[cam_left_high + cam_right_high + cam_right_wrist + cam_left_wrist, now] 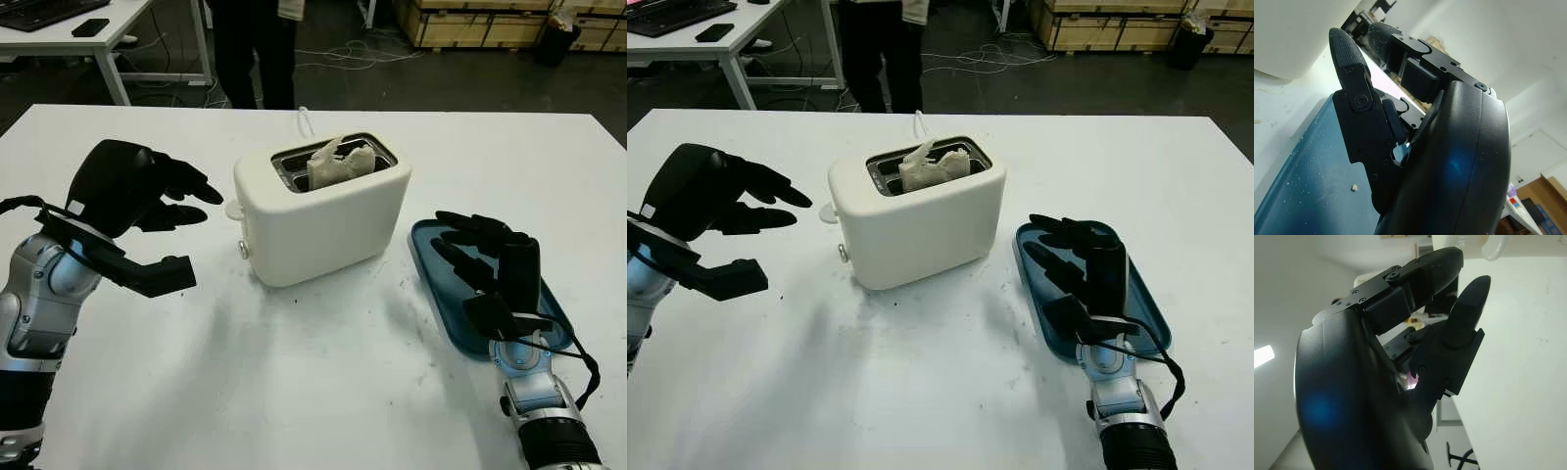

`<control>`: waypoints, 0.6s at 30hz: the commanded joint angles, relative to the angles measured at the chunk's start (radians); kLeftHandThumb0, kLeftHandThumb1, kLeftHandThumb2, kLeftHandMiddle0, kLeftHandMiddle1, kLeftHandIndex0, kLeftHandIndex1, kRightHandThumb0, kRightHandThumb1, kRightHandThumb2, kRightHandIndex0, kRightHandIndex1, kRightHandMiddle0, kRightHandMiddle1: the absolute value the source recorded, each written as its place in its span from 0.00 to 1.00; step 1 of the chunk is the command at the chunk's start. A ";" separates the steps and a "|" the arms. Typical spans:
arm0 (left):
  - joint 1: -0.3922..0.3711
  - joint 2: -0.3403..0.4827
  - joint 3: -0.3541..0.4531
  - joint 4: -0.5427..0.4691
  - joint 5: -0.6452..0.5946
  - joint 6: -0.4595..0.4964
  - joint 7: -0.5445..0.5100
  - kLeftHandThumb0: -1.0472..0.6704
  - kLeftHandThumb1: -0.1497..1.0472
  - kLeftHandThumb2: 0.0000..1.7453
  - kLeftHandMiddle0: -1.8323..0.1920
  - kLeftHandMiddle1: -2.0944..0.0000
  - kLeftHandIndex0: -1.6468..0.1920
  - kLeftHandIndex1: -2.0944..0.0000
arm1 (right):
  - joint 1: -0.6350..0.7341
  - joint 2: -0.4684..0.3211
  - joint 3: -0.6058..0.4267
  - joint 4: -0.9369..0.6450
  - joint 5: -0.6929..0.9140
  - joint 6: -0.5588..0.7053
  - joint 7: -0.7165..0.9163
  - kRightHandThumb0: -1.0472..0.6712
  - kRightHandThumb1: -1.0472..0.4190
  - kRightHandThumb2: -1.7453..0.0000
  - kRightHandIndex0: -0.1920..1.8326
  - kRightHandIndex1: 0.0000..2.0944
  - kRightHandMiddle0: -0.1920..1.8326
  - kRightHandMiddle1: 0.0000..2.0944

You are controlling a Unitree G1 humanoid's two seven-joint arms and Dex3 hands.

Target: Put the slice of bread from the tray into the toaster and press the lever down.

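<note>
A white toaster [323,211] stands mid-table with a pale, ragged slice of bread [338,162] sticking up out of its slot. Its white lever knob [235,209] juts from the end facing my left hand [196,235], which hovers open a short way off, fingers pointing at that end. In the left wrist view the knob [1496,247] lies just beyond my fingertips [1471,289]. My right hand [460,269] is open over the blue tray [426,245], right of the toaster. The tray floor [1298,196] carries only crumbs.
The white table [313,392] runs wide in front of the toaster. A person [255,49] stands behind its far edge. A second table [98,34] with a keyboard and phone is at the back left, and wooden crates [470,20] are at the back right.
</note>
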 commanded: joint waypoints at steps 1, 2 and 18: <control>-0.015 -0.001 -0.012 0.022 0.015 -0.009 0.016 0.44 0.73 0.01 0.24 0.79 0.16 0.98 | -0.010 0.009 -0.007 -0.002 0.015 -0.005 -0.004 0.25 0.17 1.00 0.65 0.14 0.65 0.00; -0.016 0.000 -0.014 0.027 0.014 -0.009 0.017 0.44 0.74 0.01 0.24 0.79 0.16 0.98 | -0.010 0.009 -0.007 -0.003 0.015 -0.006 -0.004 0.25 0.17 1.00 0.65 0.14 0.65 0.00; -0.053 -0.014 -0.063 0.105 0.022 -0.047 0.068 0.46 0.74 0.00 0.26 0.78 0.15 0.99 | -0.010 0.005 -0.003 0.006 0.019 -0.021 0.005 0.24 0.17 1.00 0.65 0.11 0.65 0.00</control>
